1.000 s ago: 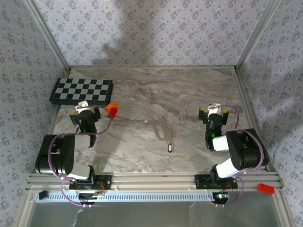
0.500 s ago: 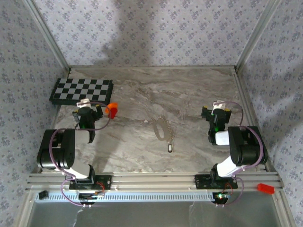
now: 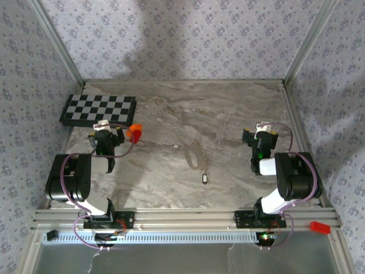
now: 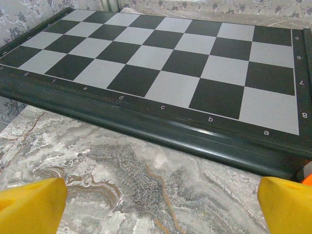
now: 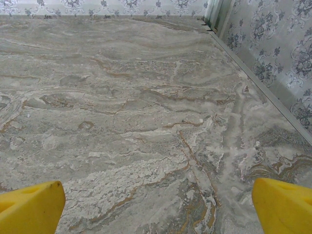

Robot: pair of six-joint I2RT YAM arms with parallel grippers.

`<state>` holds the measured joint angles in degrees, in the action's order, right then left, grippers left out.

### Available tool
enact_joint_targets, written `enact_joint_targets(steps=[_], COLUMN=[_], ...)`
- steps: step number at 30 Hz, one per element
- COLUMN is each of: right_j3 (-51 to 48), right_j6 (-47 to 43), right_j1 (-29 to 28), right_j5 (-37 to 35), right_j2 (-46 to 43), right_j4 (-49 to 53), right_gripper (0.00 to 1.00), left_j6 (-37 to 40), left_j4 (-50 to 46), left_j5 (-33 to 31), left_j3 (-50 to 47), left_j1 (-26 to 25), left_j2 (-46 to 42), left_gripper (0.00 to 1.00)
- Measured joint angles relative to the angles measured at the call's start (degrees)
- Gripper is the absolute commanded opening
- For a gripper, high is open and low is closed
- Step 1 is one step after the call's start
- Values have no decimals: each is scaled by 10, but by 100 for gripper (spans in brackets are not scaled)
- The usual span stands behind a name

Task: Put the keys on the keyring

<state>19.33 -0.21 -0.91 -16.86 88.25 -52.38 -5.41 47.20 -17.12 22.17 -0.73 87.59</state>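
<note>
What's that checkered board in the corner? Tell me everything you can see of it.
The flat black-and-grey checkered board looks like a chessboard: dark and pale squares inside a thick, dark, rounded frame with tiny white letters along its near edge. It lies flat on the marbled grey tabletop at the far left corner, no pieces on it. A small orange-red block sits by its near right corner; whether they touch is unclear.

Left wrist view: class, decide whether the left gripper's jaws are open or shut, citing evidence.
Open. The left gripper has jaws wide apart at the lower corners, bare table between them.
</note>
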Motion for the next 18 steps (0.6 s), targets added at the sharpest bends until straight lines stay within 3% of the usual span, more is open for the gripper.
enact_joint_targets(steps=[18], right_j3=[0], right_j6=[0], right_j1=[-2], right_j5=[0], right_j2=[0], right_j4=[0], right_gripper=[100], left_j6=[11], left_j4=[2], left_j5=[0], left_j3=[0], left_j1=[-10], left_j2=[0], left_gripper=[100])
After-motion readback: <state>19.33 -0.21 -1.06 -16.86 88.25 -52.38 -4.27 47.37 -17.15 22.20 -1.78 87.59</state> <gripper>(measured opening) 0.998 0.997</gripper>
